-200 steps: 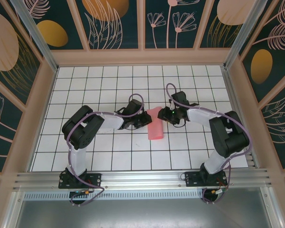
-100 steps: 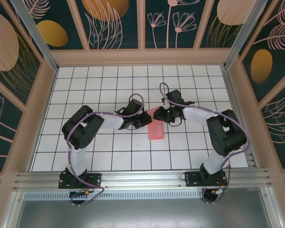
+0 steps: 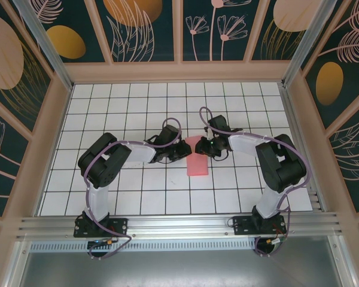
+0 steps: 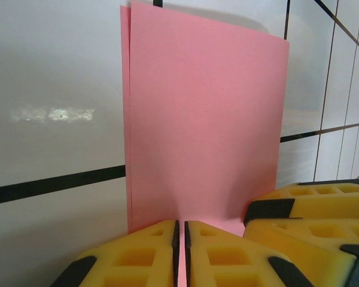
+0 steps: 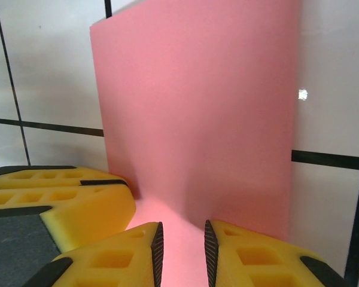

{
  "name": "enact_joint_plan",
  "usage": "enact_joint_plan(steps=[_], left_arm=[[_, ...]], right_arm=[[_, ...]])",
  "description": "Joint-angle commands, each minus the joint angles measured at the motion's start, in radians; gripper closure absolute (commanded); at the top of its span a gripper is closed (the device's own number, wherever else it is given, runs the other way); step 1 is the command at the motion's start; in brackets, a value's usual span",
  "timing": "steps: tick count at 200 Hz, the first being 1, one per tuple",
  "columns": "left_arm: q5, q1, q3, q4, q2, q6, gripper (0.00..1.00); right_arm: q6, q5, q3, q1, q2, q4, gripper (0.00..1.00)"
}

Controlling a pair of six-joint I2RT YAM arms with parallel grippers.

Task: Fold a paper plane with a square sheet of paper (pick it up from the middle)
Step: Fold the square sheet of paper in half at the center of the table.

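**Paper folded double, both grippers near its middle**

Pink and folded over into a narrow rectangle, the square sheet of paper (image 3: 198,164) lies flat near the middle of the desk (image 3: 107,107). Its long sides run from the far edge toward the near edge. In the left wrist view two layers show along one long side, the lower one peeking out a sliver past the upper.

Both arms reach in from their own sides and meet near the middle of the sheet.

The left gripper (image 4: 180,232) is closed at that spot. Its yellow pads are pressed almost together, with only a thin pink line of paper between them. The rest of the sheet stretches away from it across the white tiles, smooth and uncreased apart from the fold.

The right gripper (image 5: 182,236) sits just beside it over the same part, the two fingertip sets nearly touching. From the left wrist camera its fingers (image 4: 305,206) crowd in at the lower right. From the right wrist camera the left arm's fingers (image 5: 60,200) crowd in at the lower left.

The right jaws stand narrowly parted, and the paper's surface shows through the gap between them. The pads do not seem to press on the sheet, though the low angle makes that hard to judge.
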Motion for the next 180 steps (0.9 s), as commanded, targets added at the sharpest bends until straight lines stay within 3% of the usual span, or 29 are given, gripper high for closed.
enact_joint_plan(steps=[1,120,180], left_arm=[[-0.012,-0.001,-0.041,-0.094,0.016,0.006,0.86],[-0.039,-0.002,-0.053,-0.125,0.005,0.012,0.87],[-0.053,-0.002,-0.035,-0.152,-0.009,0.028,0.86]], right_arm=[[-0.014,0.026,-0.007,-0.005,0.017,-0.026,0.71],[-0.032,-0.002,-0.022,-0.003,0.024,-0.002,0.72],[-0.044,-0.01,-0.014,-0.006,-0.061,0.006,0.69]])
